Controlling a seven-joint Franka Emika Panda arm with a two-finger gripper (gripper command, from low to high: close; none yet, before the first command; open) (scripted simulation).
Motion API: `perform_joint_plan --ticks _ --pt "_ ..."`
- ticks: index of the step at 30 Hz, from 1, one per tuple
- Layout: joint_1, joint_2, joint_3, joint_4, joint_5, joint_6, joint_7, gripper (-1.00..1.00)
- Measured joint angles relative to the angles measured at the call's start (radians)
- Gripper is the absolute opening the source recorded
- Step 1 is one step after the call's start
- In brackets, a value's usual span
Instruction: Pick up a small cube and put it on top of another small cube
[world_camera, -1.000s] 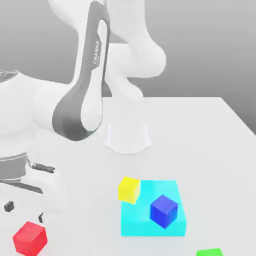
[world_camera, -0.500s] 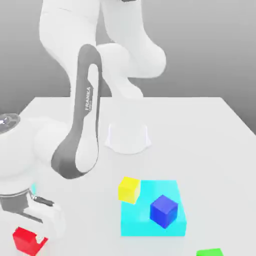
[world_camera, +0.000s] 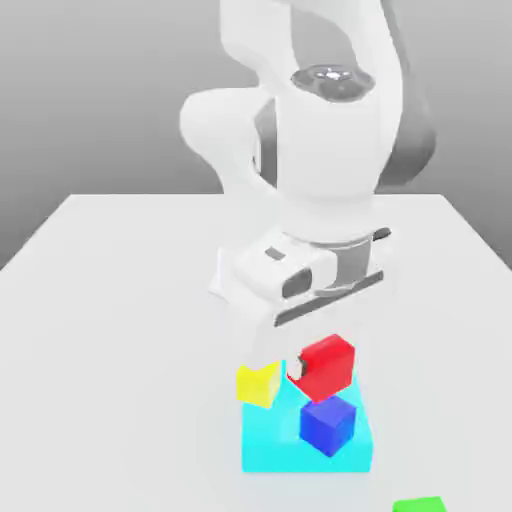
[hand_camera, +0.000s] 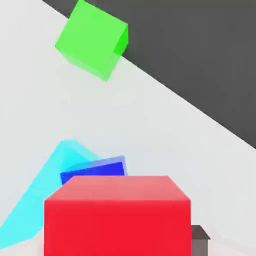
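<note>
The red cube (world_camera: 327, 367) hangs in the air, tilted, with my gripper (world_camera: 322, 368) shut on it. It sits just above the blue cube (world_camera: 328, 423), a small gap between them. The blue cube rests on the flat cyan square (world_camera: 270, 447). In the hand view the red cube (hand_camera: 117, 215) is close to the camera, a dark fingertip (hand_camera: 200, 239) shows at its side, and the blue cube (hand_camera: 95, 169) peeks out behind it.
A yellow cube (world_camera: 258, 384) stands at the cyan square's far corner, close beside the held red cube. A green cube (world_camera: 419, 505) lies near the table's front edge, also seen in the hand view as the green cube (hand_camera: 91, 39). The robot base (world_camera: 240, 280) stands behind.
My gripper closed on the red cube at the exterior view's lower left, lifted it and carried it rightward to just above the blue cube.
</note>
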Motion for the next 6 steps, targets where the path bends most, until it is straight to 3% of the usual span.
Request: perform_joint_plan --ticks 2,3,6 --pt "0.0 0.059 0.003 -0.013 -0.002 0.072 -0.005 -1.0" --pt "-0.001 0.09 0.003 -0.018 -0.003 0.108 -0.005 1.0" --pt "-0.001 0.09 0.003 -0.018 -0.003 0.108 -0.005 1.0"
